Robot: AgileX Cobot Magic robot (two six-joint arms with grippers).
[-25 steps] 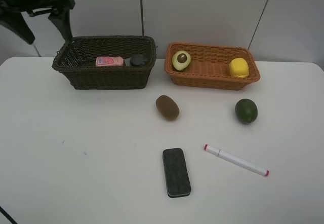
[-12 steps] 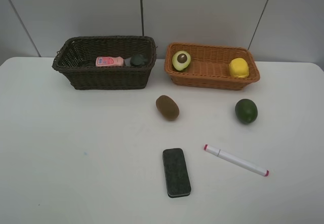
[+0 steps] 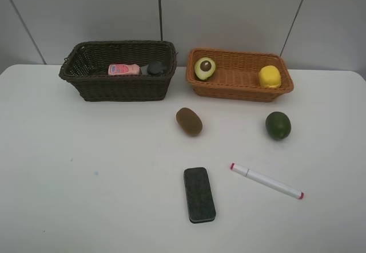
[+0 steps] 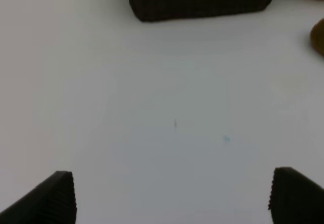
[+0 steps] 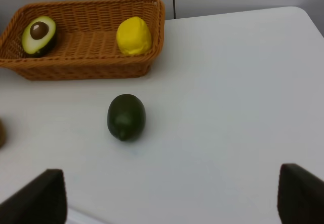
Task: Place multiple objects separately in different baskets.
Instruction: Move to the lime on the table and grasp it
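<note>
The dark brown basket (image 3: 120, 87) holds the pink bottle (image 3: 123, 69) and the dark green bottle (image 3: 154, 68), side by side; the orange-tan basket (image 3: 240, 90) holds the halved avocado (image 3: 204, 68) and the yellow lemon (image 3: 269, 76), one at each end; on the white counter (image 3: 86, 167) lie the brown kiwi (image 3: 189, 121), the round green fruit (image 3: 278, 125), the black eraser (image 3: 199, 194) and the white red-capped marker (image 3: 266, 181), all apart; the left claw (image 4: 172, 198) is wide open and holds nothing; the right claw (image 5: 169, 198) is wide open and empty too.

I see rough woven wicker on the dark brown basket (image 3: 120, 87) and the orange-tan basket (image 3: 240, 90), a smooth matt white table (image 3: 86, 178), a dull-skinned brown kiwi (image 3: 189, 121) and a faintly glossy round green fruit (image 3: 278, 125).
</note>
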